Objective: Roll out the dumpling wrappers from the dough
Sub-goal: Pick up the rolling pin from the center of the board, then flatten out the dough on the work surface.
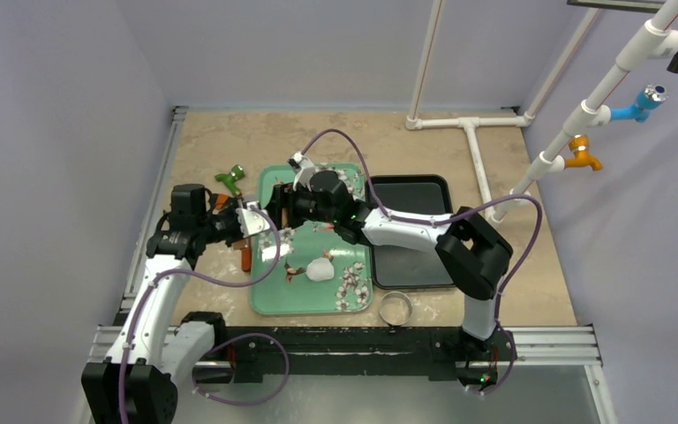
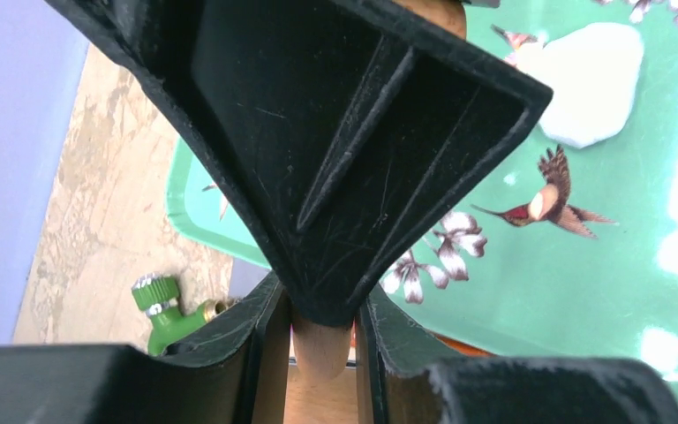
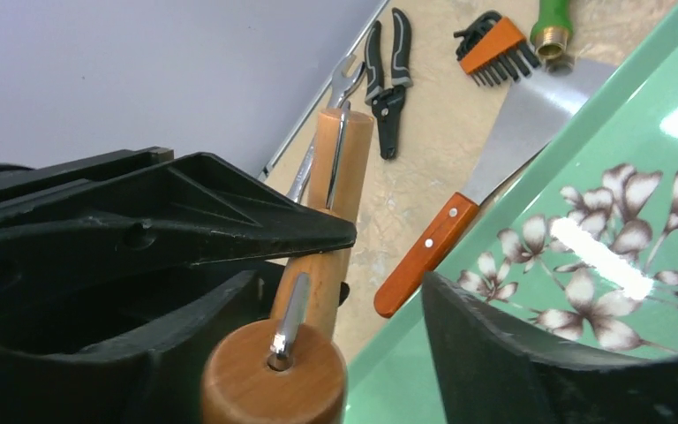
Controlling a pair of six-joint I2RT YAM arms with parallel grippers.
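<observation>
1. Top external view: the dough (image 1: pixel 320 269) lies on the green tray (image 1: pixel 311 303), toward its near side, apart from both grippers.
2. Left gripper (image 2: pixel 319 305) is clamped on the wooden handle of the rolling pin (image 3: pixel 357 177) at the tray's left edge.
3. Right gripper (image 3: pixel 340 296) has its jaws apart around the rolling pin's end, with a gap showing.

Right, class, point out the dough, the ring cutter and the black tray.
dough (image 1: pixel 320 269), top view, middle of the lump.
ring cutter (image 1: pixel 381 308), top view, its left rim.
black tray (image 1: pixel 410 196), top view, bare far floor.
</observation>
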